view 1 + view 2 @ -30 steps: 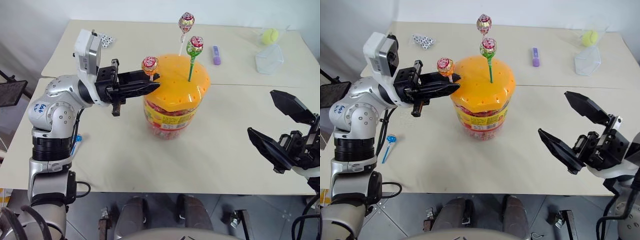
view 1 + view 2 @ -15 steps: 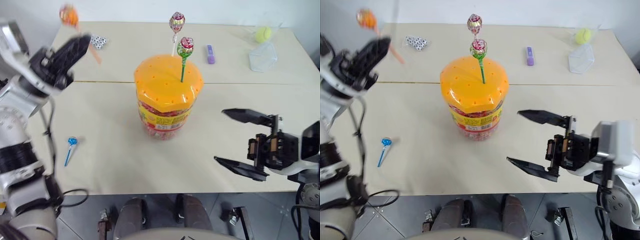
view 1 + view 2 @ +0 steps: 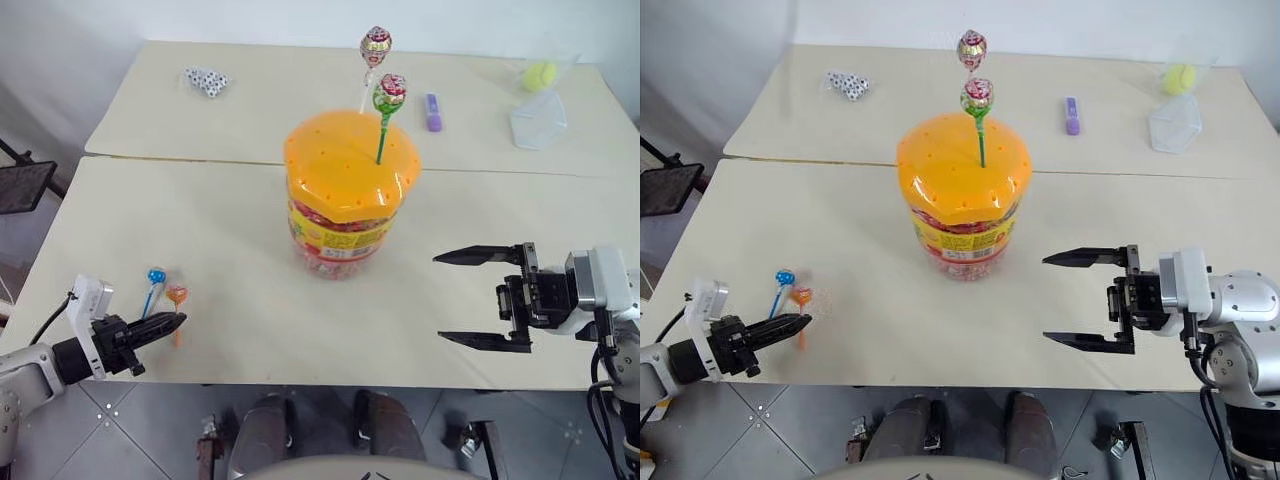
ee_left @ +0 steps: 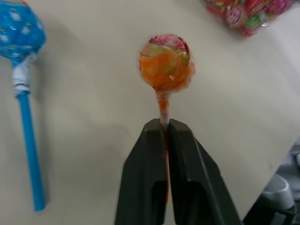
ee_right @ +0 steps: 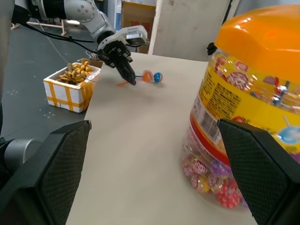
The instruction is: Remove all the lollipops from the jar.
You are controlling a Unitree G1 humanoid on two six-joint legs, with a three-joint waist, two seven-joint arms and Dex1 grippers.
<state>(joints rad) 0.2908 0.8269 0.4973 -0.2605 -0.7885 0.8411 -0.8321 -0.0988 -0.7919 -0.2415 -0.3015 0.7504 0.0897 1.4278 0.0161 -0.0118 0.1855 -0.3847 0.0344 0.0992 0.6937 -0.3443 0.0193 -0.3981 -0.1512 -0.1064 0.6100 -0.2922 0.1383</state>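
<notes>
- Left eye view: the jar (image 3: 350, 195), clear with a domed orange lid, stands at the middle of the pale counter (image 3: 250, 270). Two lollipops rise from holes in its lid: a green-stick lollipop (image 3: 389, 93) and, just behind it, a white-stick lollipop (image 3: 374, 43). At the near left edge the left tool (image 3: 170, 324) lies low over the counter, its fingers pressed on the stick of an orange lollipop (image 3: 177, 296). A blue lollipop (image 3: 155, 277) lies just left of it. At the near right the right tool (image 3: 480, 298) points left, its fingers spread wide and empty, well apart from the jar.
- Right eye view: at the far side lie a purple marker (image 3: 1072, 114), a yellow-green ball (image 3: 1179, 77), a clear plastic container (image 3: 1175, 126) and, far left, a small spotted packet (image 3: 848, 85).
- Left wrist view: the two black fingers (image 4: 145, 183) pinch the orange stick just below the wrapped candy head; whether the head touches the counter cannot be told. The blue lollipop lies flat beside it.
- Right wrist view: the spread fingers (image 5: 51, 164) frame the jar's side, its label and loose candies inside. Beyond, a yellow-and-white box (image 5: 72, 86) stands on the floor.
</notes>
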